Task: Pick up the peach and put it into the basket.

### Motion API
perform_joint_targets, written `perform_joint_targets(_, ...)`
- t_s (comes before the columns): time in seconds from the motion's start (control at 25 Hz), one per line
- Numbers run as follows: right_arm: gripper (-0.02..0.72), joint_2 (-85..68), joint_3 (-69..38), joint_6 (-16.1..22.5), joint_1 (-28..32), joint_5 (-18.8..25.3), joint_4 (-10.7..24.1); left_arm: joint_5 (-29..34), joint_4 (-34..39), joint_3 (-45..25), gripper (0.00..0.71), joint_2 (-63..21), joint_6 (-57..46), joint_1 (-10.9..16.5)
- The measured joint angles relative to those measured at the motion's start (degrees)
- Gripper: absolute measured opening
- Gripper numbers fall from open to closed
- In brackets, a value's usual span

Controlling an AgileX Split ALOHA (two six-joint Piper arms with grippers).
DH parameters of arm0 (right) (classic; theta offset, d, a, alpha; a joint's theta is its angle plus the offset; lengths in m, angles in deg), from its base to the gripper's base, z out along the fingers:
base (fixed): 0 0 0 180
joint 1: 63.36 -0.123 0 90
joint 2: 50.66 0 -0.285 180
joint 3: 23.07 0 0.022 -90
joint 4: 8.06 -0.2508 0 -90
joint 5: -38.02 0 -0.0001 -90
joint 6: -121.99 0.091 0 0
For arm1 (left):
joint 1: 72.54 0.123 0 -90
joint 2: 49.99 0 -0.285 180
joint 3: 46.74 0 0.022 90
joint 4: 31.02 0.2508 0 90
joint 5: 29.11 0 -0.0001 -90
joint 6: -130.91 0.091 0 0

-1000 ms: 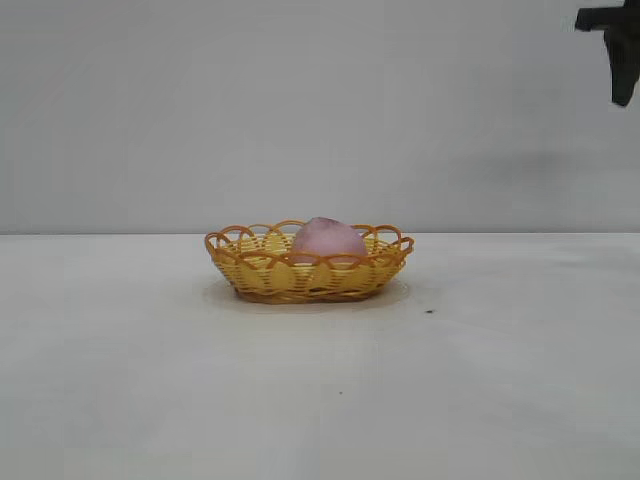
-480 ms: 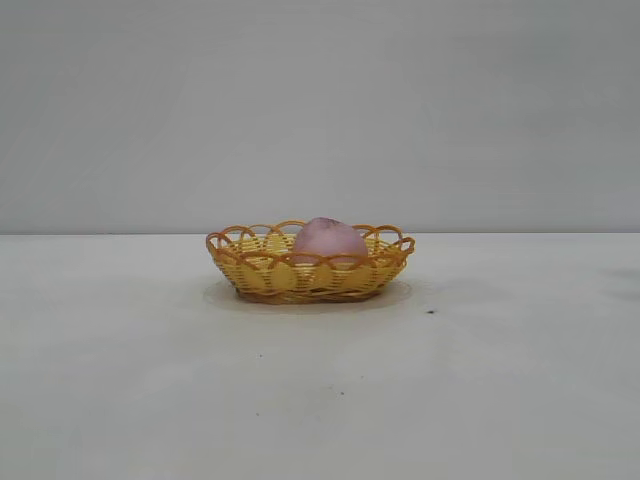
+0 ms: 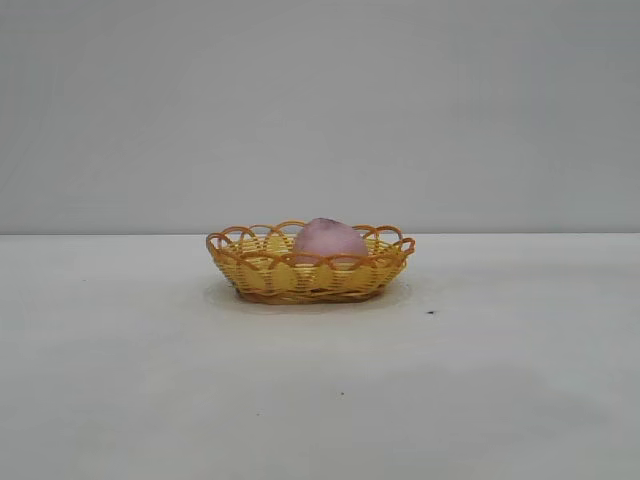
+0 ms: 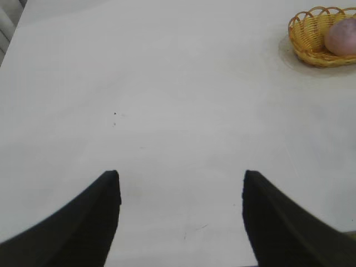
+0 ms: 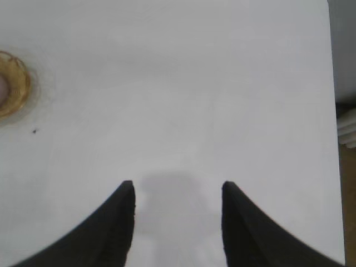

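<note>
Now the peach [image 3: 329, 238] lies inside the basket [image 3: 262, 275], toward its right half, and its top rises above the looped rim. The basket stands near the middle of the white bench [image 3: 500, 380], with wide bare surface on all sides of it. Neither arm shows in the exterior view. The left claw [image 4: 181, 192] hangs over bare bench well apart from the basket, fingers wide and holding nothing. The right claw [image 5: 178, 200] also hangs over bare bench, near the bench's edge, fingers apart and holding nothing.

Left claw [image 4: 181, 183] and right claw [image 5: 178, 192] each show two matte black, smooth, curved fingers tapering to blunt tips.
</note>
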Motion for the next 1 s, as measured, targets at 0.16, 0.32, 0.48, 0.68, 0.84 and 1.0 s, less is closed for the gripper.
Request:
perform_joint_targets(0.16, 0.307, -9.90, -10.09, 0.83, 0.00, 0.00, -1.57, 0.00, 0.00, 0.00, 0.417, 0.00, 0.00, 0.00)
perform_joint_targets(0.32, 0.307, -20.94, -20.98, 1.24, 0.00, -0.81, -1.58, 0.00, 0.00, 0.00, 0.417, 0.00, 0.00, 0.00)
perform_joint_targets(0.48, 0.307, -30.84, -29.68, 3.21, 0.00, -1.52, -1.67, 0.00, 0.00, 0.00, 0.417, 0.00, 0.00, 0.00)
perform_joint_targets(0.68, 0.307, -45.17, -37.38, 3.78, 0.00, -5.67, -1.55, 0.00, 0.00, 0.00, 0.417, 0.00, 0.00, 0.00)
perform_joint_targets(0.84, 0.307, -52.37, -40.34, 3.87, 0.00, -6.47, -1.34, 0.00, 0.00, 0.00, 0.417, 0.00, 0.00, 0.00)
perform_joint_targets(1.0, 0.307, -56.57, -40.58, 4.03, 0.00, -6.61, -1.22, 0.00, 0.00, 0.00, 0.417, 0.00, 0.00, 0.00)
